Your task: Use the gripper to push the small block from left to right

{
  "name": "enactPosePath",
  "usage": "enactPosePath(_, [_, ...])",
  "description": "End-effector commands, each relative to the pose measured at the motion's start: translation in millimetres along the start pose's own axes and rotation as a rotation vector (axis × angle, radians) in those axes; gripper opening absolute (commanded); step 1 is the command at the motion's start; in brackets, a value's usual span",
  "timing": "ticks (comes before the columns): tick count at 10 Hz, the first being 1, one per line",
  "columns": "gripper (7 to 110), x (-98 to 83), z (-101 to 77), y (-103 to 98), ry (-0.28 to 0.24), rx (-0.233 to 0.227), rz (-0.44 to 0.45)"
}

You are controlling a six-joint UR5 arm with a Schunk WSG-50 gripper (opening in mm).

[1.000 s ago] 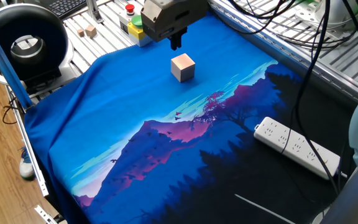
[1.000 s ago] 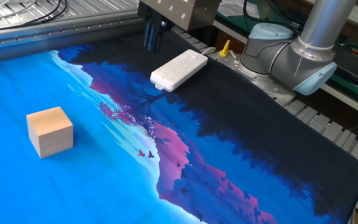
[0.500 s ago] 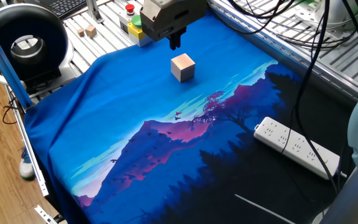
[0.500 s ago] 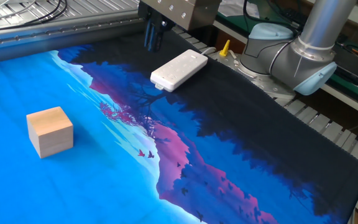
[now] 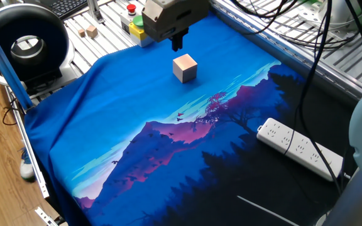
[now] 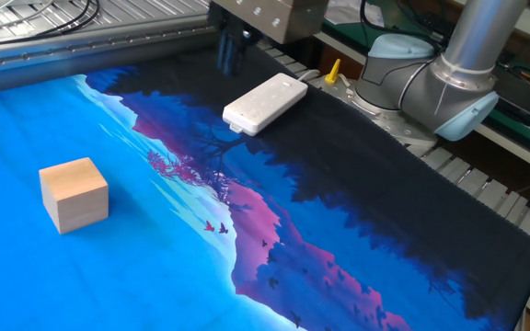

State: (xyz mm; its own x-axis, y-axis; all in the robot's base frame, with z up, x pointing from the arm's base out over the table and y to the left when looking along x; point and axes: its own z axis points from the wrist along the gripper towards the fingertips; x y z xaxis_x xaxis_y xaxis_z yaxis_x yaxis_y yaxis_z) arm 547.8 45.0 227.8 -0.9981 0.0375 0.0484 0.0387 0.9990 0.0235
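Note:
The small block (image 5: 185,68), a pale wooden cube, rests on the blue part of the printed cloth; it also shows at the left in the other fixed view (image 6: 74,193). My gripper (image 5: 177,43) hovers high above the cloth in front of the block, apart from it, with a boxy grey head and short dark fingers (image 5: 178,39) close together and holding nothing. In the other fixed view the gripper (image 6: 230,61) hangs at the top edge, far from the block.
A white power strip (image 5: 300,148) lies on the dark part of the cloth, also seen near the gripper (image 6: 265,103). A button box (image 5: 134,22) and two tiny wooden blocks (image 5: 88,31) sit behind the cloth. The arm base (image 6: 431,83) stands at the right.
The gripper has shifted very slightly, seen in the other fixed view as a small move to the right. The block has not moved.

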Motion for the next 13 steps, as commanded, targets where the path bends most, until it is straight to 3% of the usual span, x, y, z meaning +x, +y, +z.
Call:
enactPosePath(1, [7,0.2,-2.6,23.8,0.003,-0.097,0.059])
enactPosePath(2, [7,-7.1,-2.1,15.7,-0.027,-0.065,0.054])
enactPosePath(3, [7,-7.7,-1.6,-0.8,-0.031,0.001,0.041])
enactPosePath(6, [7,-8.7,-1.7,-6.9,-0.035,0.026,0.029])
enactPosePath(8, [7,-21.1,-8.8,-21.0,-0.038,-0.017,-0.005])
enactPosePath(10, [7,-34.8,-11.1,-57.7,-0.052,0.004,-0.053])
enactPosePath(13, [7,-43.0,6.8,-97.5,-0.099,-0.037,-0.103])
